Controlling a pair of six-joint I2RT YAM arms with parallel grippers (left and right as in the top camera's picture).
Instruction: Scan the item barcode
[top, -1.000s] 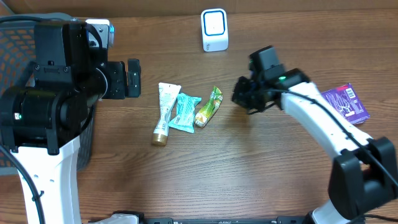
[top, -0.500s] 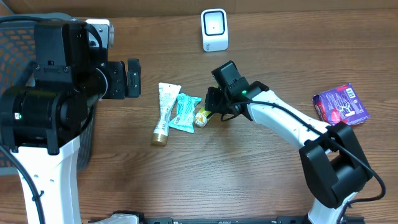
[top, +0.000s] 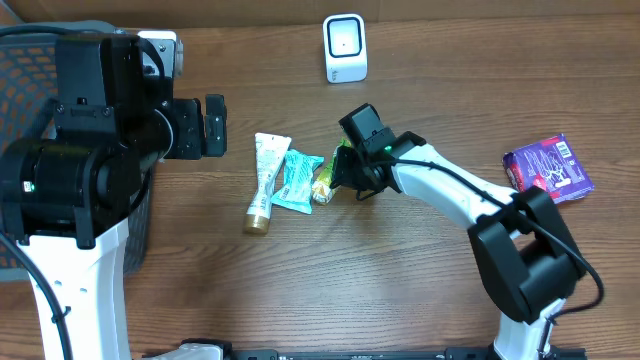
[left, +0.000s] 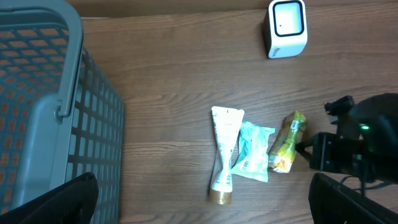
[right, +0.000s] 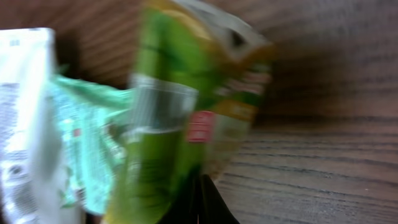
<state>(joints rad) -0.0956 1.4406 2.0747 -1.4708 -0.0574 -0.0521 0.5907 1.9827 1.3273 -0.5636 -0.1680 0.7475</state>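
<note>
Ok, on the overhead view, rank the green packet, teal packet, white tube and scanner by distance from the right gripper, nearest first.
From the right gripper:
1. green packet, right at its tip.
2. teal packet, next along, beyond the green one.
3. white tube, at the row's far end.
4. scanner, off at the table's back edge.

Brown wood-grain counter (top: 400, 300) fills the frame, grain running left to right. Even light, soft shadows. Paler tan strip (top: 480, 10) along the top edge.
</note>
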